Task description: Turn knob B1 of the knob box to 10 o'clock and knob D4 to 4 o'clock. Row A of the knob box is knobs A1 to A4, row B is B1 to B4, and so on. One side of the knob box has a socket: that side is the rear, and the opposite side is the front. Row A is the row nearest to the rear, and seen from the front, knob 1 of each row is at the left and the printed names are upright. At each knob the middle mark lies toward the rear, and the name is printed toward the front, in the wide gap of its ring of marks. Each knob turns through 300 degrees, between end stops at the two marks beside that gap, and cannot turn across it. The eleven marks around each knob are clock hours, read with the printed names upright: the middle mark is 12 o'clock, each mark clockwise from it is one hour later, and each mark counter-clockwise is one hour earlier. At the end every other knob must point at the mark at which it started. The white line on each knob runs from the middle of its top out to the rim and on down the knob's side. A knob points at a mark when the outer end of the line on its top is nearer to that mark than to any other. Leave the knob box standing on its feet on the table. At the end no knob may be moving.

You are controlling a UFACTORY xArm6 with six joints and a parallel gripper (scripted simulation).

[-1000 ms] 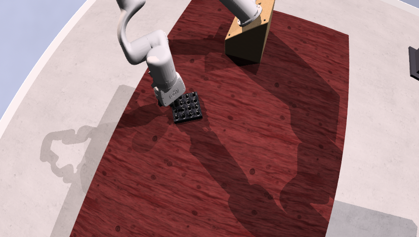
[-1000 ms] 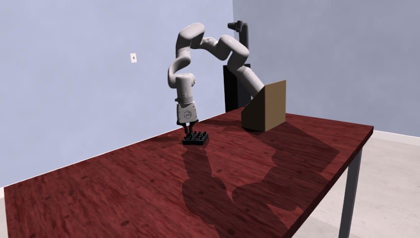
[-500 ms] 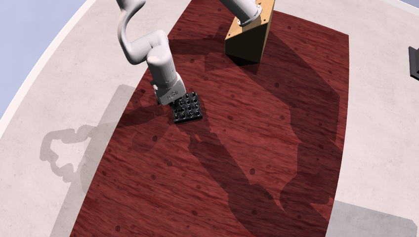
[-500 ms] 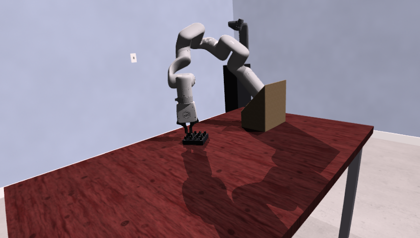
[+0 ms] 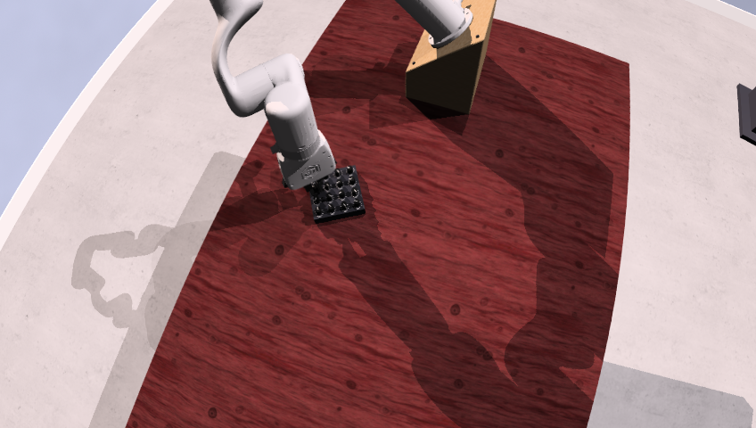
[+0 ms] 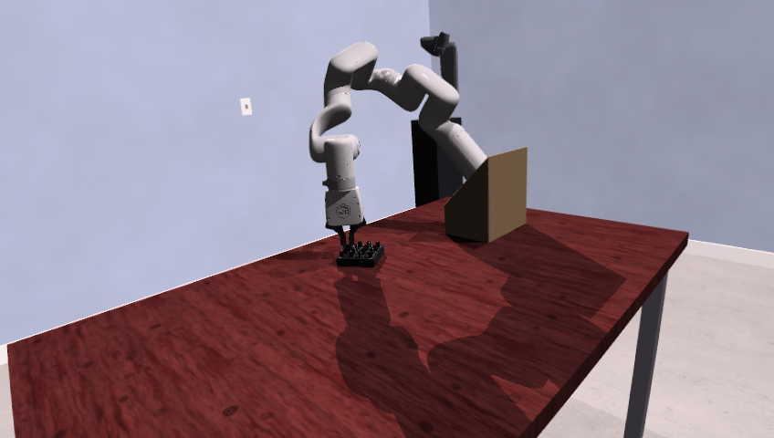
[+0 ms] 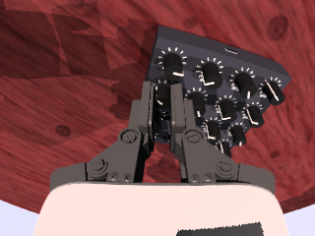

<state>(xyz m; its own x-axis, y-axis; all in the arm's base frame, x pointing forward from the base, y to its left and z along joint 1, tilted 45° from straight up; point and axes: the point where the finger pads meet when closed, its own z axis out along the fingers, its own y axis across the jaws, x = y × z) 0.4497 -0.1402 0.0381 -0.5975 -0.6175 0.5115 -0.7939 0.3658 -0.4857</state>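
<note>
The black knob box [image 5: 343,199] [image 6: 362,256] [image 7: 226,53] stands on its feet on the dark red wooden table [image 5: 450,238] [image 6: 217,336]. Several black knobs with white lines stick up from it. My gripper [image 5: 314,188] [image 6: 347,244] [image 7: 164,101] points straight down over the box's left edge as the top camera sees it. Its fingers are shut on one knob [image 7: 161,89], the outermost knob of the second row from a corner in the wrist view. That knob's white line shows between the fingers and the printed names are too small to read.
A tan wedge-shaped block [image 5: 445,69] [image 6: 488,201] carries the arm's base at the back of the table. A black post [image 6: 429,162] stands behind it. The table's left edge runs close to the box in the top view.
</note>
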